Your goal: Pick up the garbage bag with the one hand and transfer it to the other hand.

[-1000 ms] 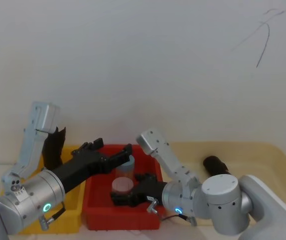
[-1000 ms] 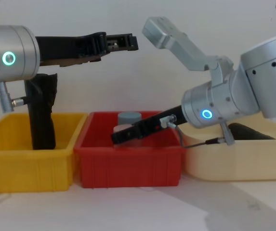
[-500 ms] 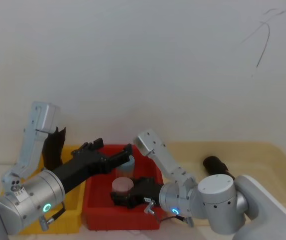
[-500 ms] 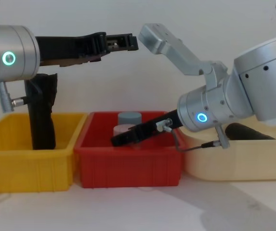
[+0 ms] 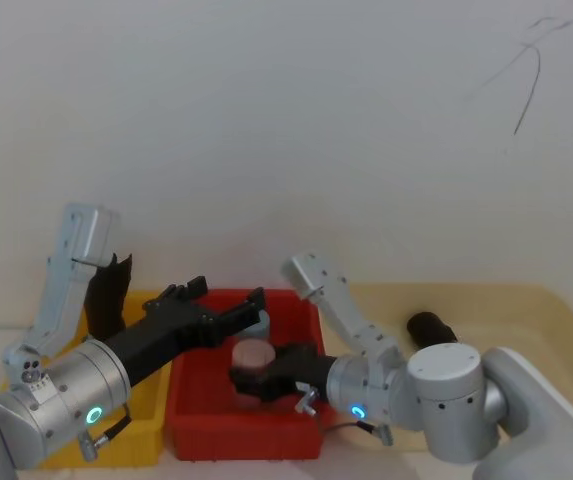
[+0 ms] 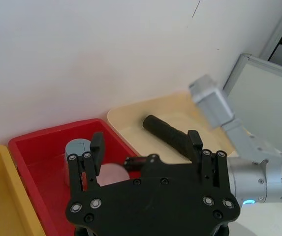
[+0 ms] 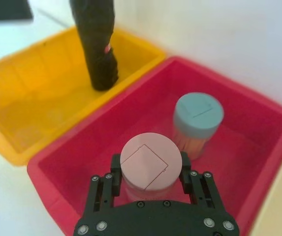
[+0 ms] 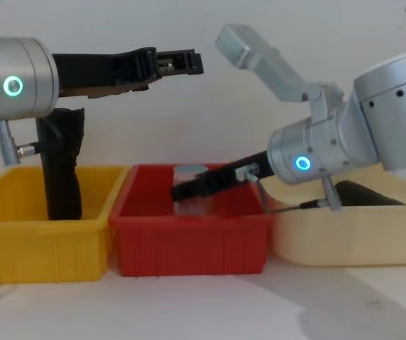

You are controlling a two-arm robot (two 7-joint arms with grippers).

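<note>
Jaws of right gripper (image 7: 148, 183) clasping pink-lidded jar (image 7: 150, 164), left gripper (image 6: 145, 152) jaws wide, no legible labels.

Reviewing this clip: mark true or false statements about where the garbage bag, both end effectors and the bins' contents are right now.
1. The garbage bag lies in the cream tray. True.
2. The right end effector holds the garbage bag. False: its fingers flank the pink-lidded jar in the red bin.
3. The left end effector is open, up above the red bin. True.
4. The yellow bin is empty. False: a ragged-topped black roll stands in it.
5. The blue-lidded jar stands in the cream tray. False: it is in the red bin.
</note>
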